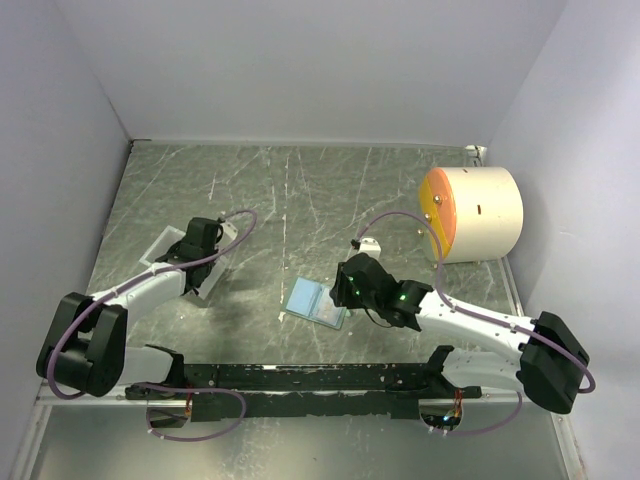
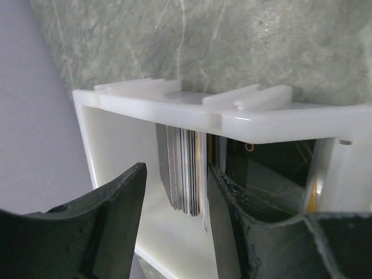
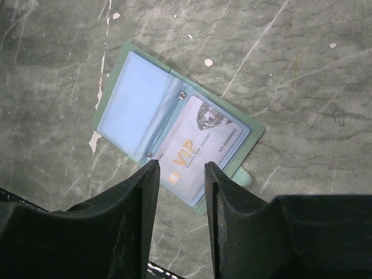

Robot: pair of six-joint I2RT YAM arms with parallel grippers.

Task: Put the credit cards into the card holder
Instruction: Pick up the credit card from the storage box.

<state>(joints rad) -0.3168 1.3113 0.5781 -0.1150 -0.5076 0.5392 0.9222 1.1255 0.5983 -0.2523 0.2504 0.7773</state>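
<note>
A stack of thin credit cards (image 2: 189,157) stands on edge inside a white tray (image 2: 174,107), with dark and orange edges showing. My left gripper (image 2: 176,171) straddles the stack, open. Its right finger is close against the cards and its left finger stands well apart. From the top view, that gripper (image 1: 190,245) is down in the tray (image 1: 160,243) at the left. The card holder (image 3: 133,104) lies open on the table, sage-green edged and light blue inside, with a pale VIP card (image 3: 200,145) in its right pocket. My right gripper (image 3: 181,165) hovers open over its right end, holding nothing.
A cream cylinder with an orange face (image 1: 475,213) lies at the back right by the wall. Pale walls close in the left, back and right sides. A black rail (image 1: 300,378) runs along the near edge between the arm bases.
</note>
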